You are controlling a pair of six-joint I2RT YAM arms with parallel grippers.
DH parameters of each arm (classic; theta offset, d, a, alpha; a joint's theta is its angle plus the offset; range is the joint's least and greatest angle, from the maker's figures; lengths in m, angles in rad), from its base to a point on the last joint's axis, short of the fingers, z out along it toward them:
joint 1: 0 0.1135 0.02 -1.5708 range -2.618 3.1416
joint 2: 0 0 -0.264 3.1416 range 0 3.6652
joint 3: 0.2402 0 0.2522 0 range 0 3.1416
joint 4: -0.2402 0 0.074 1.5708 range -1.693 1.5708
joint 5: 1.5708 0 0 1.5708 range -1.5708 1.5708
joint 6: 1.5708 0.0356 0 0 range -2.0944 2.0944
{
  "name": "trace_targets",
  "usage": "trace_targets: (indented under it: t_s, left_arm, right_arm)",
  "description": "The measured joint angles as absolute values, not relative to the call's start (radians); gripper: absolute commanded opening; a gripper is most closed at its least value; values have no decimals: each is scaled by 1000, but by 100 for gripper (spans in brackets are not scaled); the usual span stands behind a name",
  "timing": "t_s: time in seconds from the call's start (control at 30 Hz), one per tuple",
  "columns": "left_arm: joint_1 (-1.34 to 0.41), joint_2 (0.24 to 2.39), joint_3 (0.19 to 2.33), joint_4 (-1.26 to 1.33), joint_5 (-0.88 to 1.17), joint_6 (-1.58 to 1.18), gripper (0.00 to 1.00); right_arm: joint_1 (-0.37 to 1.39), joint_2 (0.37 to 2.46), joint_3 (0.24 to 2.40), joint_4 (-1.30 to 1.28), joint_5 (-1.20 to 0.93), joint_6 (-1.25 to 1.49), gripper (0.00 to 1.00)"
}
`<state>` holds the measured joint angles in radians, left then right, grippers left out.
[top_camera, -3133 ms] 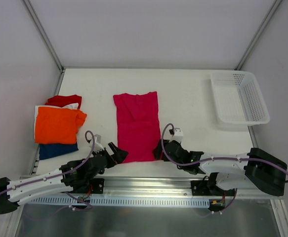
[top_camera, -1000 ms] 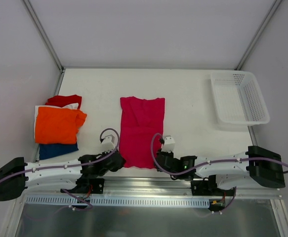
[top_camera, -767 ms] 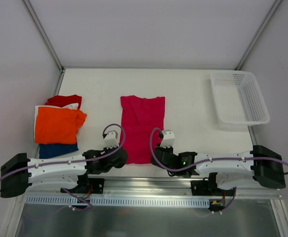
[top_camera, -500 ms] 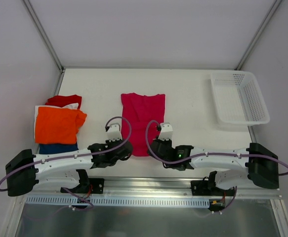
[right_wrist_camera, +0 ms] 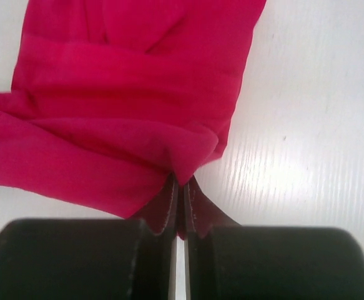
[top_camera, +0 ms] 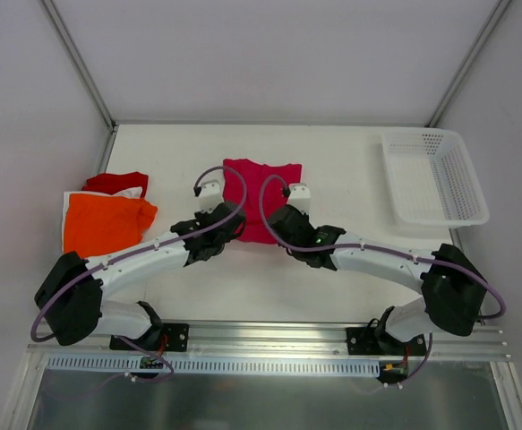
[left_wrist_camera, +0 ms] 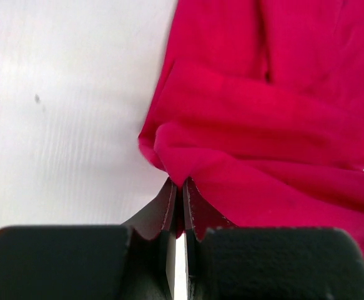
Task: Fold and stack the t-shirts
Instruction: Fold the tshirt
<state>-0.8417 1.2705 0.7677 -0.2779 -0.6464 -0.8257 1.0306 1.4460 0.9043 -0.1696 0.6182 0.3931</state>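
The magenta-pink t-shirt (top_camera: 261, 190) lies mid-table, its near half lifted and carried over its far half. My left gripper (top_camera: 234, 228) is shut on its near-left corner; in the left wrist view the cloth (left_wrist_camera: 269, 125) bunches out of that gripper (left_wrist_camera: 179, 187). My right gripper (top_camera: 277, 224) is shut on the near-right corner, and the right wrist view shows the shirt (right_wrist_camera: 125, 106) pinched in that gripper (right_wrist_camera: 180, 186). At the left edge sits a pile of t-shirts: orange (top_camera: 104, 224) on top, red (top_camera: 117, 182) and white (top_camera: 132, 192) showing behind it.
A white perforated basket (top_camera: 435, 177) stands at the back right of the table. Both arms reach forward over the table's middle, cables looping above the wrists. Metal frame posts rise at the back corners.
Both grippers have carried the pink shirt's near edge away from me, toward the far edge, so the shirt now looks about half as long. The pile at left has not moved.
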Motion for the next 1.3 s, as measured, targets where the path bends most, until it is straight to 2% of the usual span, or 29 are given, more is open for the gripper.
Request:
trace_targets:
  t_s: [0.37,0.67,0.77,0.8,0.83,0.87,0.97,1.0,1.07,1.3]
  left_arm:
    - [-661,1559,1089,-219,-579,-656,0]
    - [-496,1901,1441,-181,-472,-553,0]
    - [-473,2012,1568,-181,-449,-511,30]
    - [-469,2048,1612,-182,-446,-494,83]
    - [-466,2078,1649,-181,-445,-474,99]
    - [-463,2103,1678,-178,-445,-466,99]
    - [-457,2157,1746,-179,-457,-429,99]
    - [-457,2163,1757,-178,-460,-418,99]
    - [-457,2167,1771,-176,-477,-396,99]
    - [-472,2107,1739,-155,-475,-351,99]
  right_arm:
    - [795,1598,1146,-159,501,240,0]
    - [606,1906,1451,-128,340,171,1]
    - [553,2016,1563,-134,300,170,0]
    - [538,2050,1606,-147,296,167,3]
    - [525,2082,1642,-151,294,163,14]
    - [515,2107,1671,-158,295,160,51]
    - [492,2152,1740,-195,317,136,75]
    - [489,2156,1752,-198,329,128,76]
    - [488,2155,1764,-194,356,104,99]
    - [492,2114,1761,-166,370,21,100]
